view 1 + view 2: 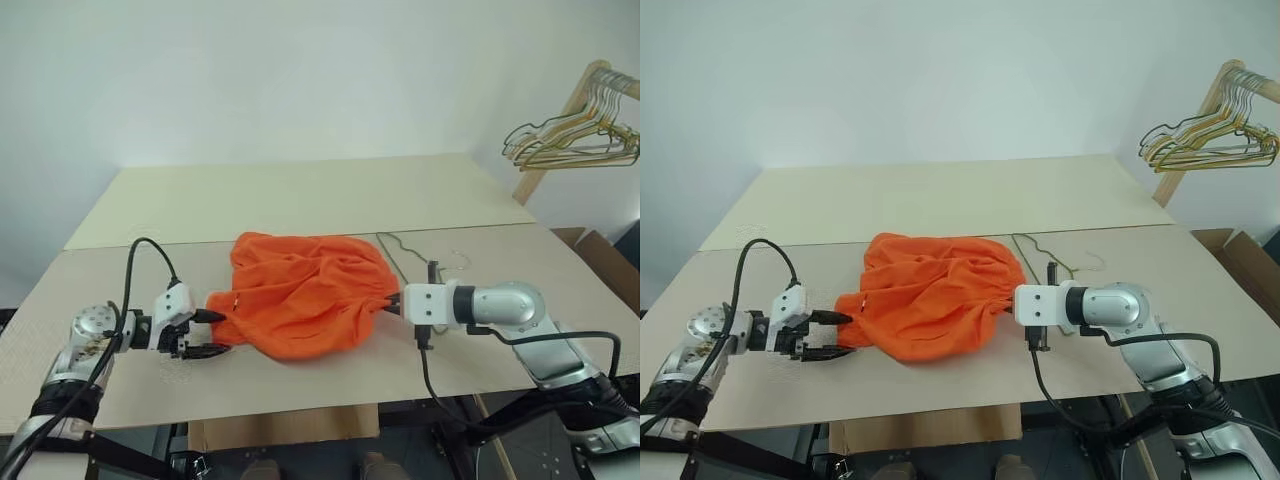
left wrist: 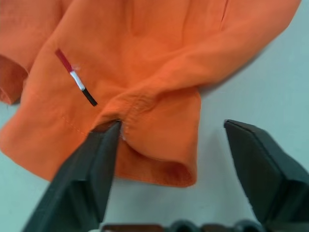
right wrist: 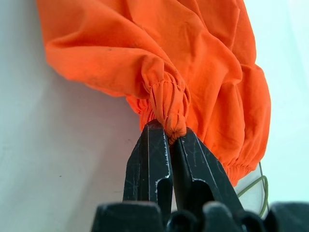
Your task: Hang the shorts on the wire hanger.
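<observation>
Shorts (image 1: 305,292) lie clear of most of wire hanger (image 1: 398,252).

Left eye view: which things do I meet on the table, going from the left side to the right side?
Left gripper → shorts → right gripper.

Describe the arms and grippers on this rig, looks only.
Both arms are silver-grey metal with rounded joint housings and white boxy wrist blocks. A black cable loops over the left arm into its wrist; another hangs under the right wrist. The left gripper and right gripper each have two black, wedge-shaped fingers tapering to blunt tips. No markings legible.
</observation>
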Controlling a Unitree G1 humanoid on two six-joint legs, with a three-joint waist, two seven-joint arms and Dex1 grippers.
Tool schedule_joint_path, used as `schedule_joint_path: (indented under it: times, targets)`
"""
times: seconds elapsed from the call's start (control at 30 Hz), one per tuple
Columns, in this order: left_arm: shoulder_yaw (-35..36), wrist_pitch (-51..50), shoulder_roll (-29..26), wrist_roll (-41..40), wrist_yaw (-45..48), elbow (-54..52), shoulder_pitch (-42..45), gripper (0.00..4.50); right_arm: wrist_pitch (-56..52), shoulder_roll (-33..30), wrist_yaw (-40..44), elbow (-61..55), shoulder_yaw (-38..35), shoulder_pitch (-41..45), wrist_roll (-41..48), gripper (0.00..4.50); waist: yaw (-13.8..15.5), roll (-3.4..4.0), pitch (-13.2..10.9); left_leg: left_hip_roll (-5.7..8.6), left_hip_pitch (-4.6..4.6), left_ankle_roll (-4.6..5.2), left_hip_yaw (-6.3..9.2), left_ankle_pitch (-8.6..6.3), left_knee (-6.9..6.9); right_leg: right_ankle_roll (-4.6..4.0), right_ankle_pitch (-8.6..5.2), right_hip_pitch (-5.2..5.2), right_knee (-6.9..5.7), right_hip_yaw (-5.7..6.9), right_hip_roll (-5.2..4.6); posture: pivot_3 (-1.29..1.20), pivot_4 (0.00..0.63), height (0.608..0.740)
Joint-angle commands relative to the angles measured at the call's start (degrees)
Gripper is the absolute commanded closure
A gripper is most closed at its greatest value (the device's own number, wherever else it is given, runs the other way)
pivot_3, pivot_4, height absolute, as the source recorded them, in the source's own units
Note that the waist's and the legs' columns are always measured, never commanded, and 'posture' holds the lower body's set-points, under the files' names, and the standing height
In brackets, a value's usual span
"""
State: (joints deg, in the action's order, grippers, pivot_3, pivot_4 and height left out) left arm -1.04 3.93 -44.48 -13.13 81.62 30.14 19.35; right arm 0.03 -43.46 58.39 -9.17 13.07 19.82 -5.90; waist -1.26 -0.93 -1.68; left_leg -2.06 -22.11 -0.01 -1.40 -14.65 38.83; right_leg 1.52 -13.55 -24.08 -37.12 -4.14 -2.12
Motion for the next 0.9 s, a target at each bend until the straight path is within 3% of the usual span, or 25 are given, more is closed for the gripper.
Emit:
schedule_joint_path:
  times: [0.03,0.33,0.67,0.9]
  targets:
    - [2.6,1.0,-2.4,-2.5,3.1,-0.7,1.4,1.8,-0.3,-1.4,-0.3,-1.6,-2.5,-0.1,1.1,4.5,0.0,0.0,0.0,0.0,0.0,0.0,0.0,0.0,0.0,0.0,0.0,0.01,0.0,0.0,0.0,-0.02,0.0,0.74]
    - [6.4,-1.4,-3.5,-7.2,7.3,0.6,3.3,1.8,-0.1,-1.5,-0.4,-0.2,-2.5,0.9,1.5,4.5,-0.5,0.0,0.0,0.0,0.01,0.0,0.0,0.0,0.02,0.01,0.0,0.02,-0.01,0.01,0.0,-0.02,0.0,0.74]
    - [-1.3,2.3,-0.9,0.6,8.1,4.9,5.1,1.8,-0.6,-0.1,-1.2,-0.7,-2.0,1.1,1.2,4.5,-1.1,0.0,0.0,0.01,0.02,0.0,0.01,0.0,0.03,0.01,0.0,0.04,-0.02,0.0,0.0,-0.03,0.0,0.74]
    - [-2.5,5.0,1.5,4.3,4.5,10.9,8.0,1.8,-1.2,-0.1,-1.6,-2.0,-2.0,0.1,1.2,4.5,-1.2,-0.01,0.0,0.01,0.01,0.0,0.02,0.0,0.03,0.01,0.0,0.03,-0.01,0.0,0.0,-0.04,0.0,0.74]
